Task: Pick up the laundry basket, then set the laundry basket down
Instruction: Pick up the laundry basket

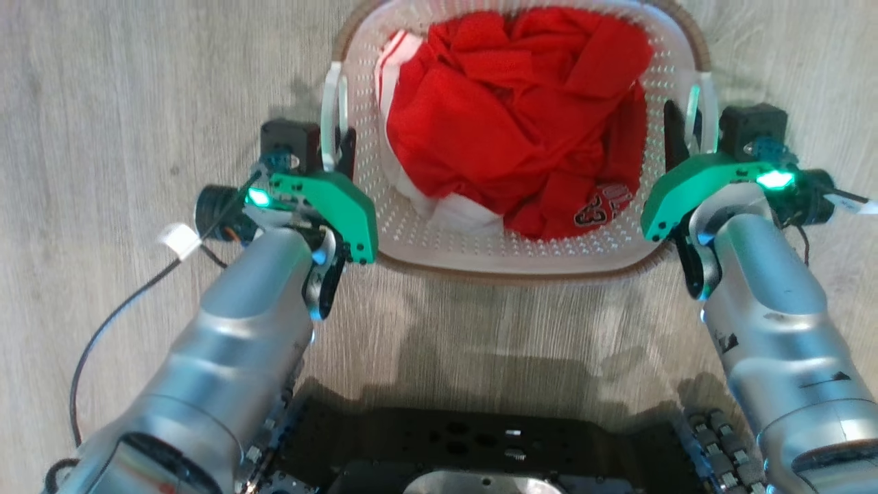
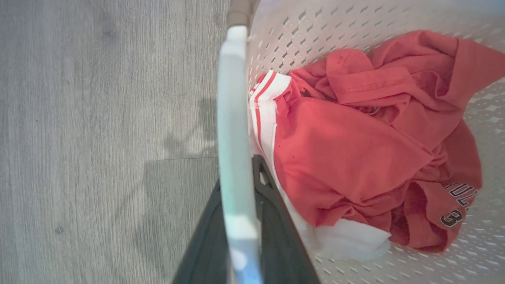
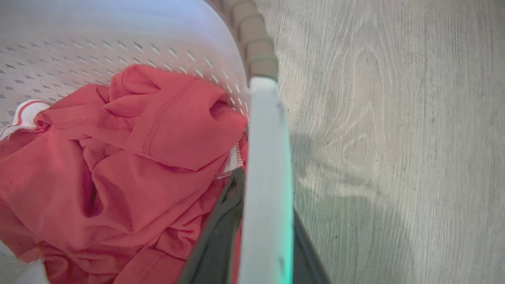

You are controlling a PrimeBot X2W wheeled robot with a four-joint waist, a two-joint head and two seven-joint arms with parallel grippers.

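The basket [image 1: 446,240] sits at the middle top of the head view, over the wood-grain floor [image 1: 137,82], straight ahead of the robot's black base [image 1: 480,446]. Whether it rests on the floor or hangs clear of it I cannot tell. A crumpled red garment [image 1: 507,116] fills most of it. The garment's white striped band lies against the left wall, and a printed patch sits near the near right corner.

The left gripper [image 1: 336,147] grasps the basket by its left handle [image 1: 334,103]. In the left wrist view the dark fingers [image 2: 276,228] press one on each side of that upright white handle [image 2: 232,118], one inside the basket and one outside. The right gripper [image 1: 686,137] grips the right handle [image 1: 705,110] the same way. In the right wrist view its fingers [image 3: 217,236] clasp the handle [image 3: 268,157], just below the brown rim [image 3: 256,51].

Both silver forearms rise from the bottom corners of the head view and lean inward toward the basket, the left forearm [image 1: 240,329] lying lower and flatter than the right forearm [image 1: 775,309]. Each wrist carries a green plate with a lit green lamp and bends so that the fingers point away from the robot along the handle. A black cable [image 1: 103,322] with a white tag [image 1: 180,240] loops out from the left wrist.
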